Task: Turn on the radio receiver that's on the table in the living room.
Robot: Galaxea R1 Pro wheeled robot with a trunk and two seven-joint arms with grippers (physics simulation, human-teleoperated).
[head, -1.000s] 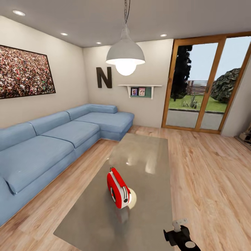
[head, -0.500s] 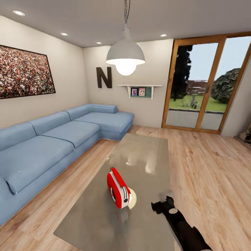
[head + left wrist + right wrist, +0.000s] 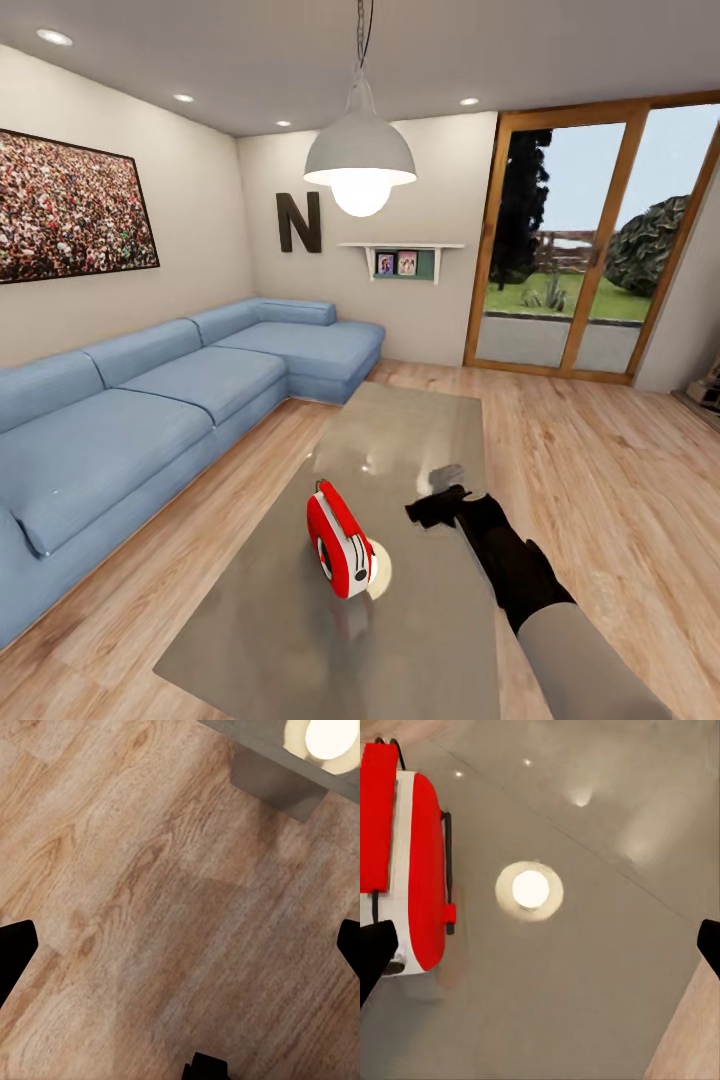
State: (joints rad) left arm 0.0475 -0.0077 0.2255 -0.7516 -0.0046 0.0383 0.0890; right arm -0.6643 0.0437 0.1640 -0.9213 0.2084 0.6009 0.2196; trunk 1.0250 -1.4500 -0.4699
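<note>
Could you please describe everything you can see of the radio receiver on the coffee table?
The radio receiver is a small rounded bright-red box with a white edge band, a round dark dial on its face and a thin dark top handle. It stands upright on the table, whose glossy grey-beige top mirrors it faintly. Nothing else touches it; the right gripper hovers beside it, apart.

One sign reads clearly — a large dark letter "N" [image 3: 298,222] on the beige wall [image 3: 440,190].
</note>
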